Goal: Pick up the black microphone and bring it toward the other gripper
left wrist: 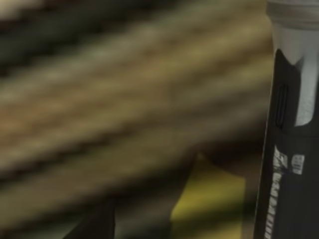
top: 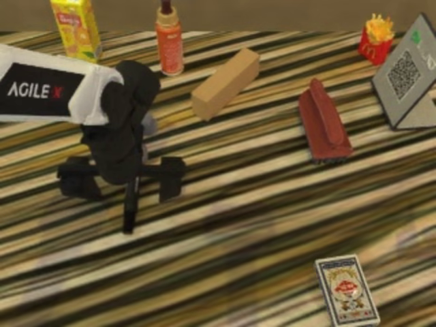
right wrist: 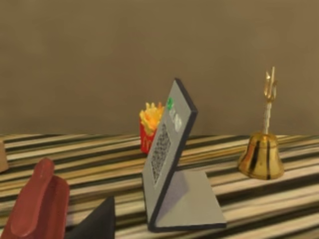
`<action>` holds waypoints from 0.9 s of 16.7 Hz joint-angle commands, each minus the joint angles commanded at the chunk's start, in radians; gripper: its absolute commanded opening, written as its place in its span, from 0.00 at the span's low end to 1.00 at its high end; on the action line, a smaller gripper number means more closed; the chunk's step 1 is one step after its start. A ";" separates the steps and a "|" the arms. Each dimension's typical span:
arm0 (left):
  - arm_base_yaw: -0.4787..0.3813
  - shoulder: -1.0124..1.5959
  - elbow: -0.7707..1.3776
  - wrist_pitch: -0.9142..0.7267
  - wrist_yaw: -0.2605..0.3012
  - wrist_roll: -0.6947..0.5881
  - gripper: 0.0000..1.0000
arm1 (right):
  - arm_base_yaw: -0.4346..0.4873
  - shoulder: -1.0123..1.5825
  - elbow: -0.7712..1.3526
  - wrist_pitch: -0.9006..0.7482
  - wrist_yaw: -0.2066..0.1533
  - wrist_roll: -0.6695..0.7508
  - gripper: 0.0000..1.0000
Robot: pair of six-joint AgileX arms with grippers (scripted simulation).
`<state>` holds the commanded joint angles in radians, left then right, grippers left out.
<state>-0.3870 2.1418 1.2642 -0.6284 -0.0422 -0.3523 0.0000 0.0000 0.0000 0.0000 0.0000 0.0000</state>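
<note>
The black microphone (top: 129,204) lies on the striped table at the left, its slim handle pointing toward the front edge. Its grey head is mostly hidden under my left arm. My left gripper (top: 123,179) hangs over it, open, one finger on either side of the handle. The left wrist view shows the microphone (left wrist: 289,149) close up, with its silver collar, and one dark fingertip (left wrist: 94,224) beside it. The other gripper, on my right arm, is outside the top view. Only one of its fingertips (right wrist: 97,221) shows, far off centre in the right wrist view, with nothing held.
A yellow carton (top: 75,27) and an orange bottle (top: 169,41) stand at the back left, near a tan block (top: 225,83). A dark red brush (top: 324,122), fries box (top: 377,37) and QR stand (top: 409,71) sit at the right. A card box (top: 346,289) lies in front. A gold bell (right wrist: 261,149) stands beyond the stand.
</note>
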 joint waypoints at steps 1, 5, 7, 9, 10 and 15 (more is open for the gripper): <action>0.000 0.000 0.000 0.000 0.000 0.000 0.92 | 0.000 0.000 0.000 0.000 0.000 0.000 1.00; 0.000 0.000 0.000 0.000 0.000 0.000 0.62 | 0.000 0.000 0.000 0.000 0.000 0.000 1.00; 0.000 0.000 0.000 0.000 0.000 0.000 0.47 | 0.000 0.000 0.000 0.000 0.000 0.000 1.00; 0.000 0.000 0.000 0.000 0.000 0.000 0.32 | 0.000 0.000 0.000 0.000 0.000 0.000 1.00; 0.000 0.000 0.000 0.000 0.000 0.000 0.25 | 0.000 0.000 0.000 0.000 0.000 0.000 1.00; 0.000 0.000 0.000 0.000 0.000 0.000 0.00 | 0.000 0.000 0.000 0.000 0.000 0.000 1.00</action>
<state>-0.3870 2.1418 1.2642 -0.6284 -0.0422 -0.3523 0.0000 0.0000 0.0000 0.0000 0.0000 0.0000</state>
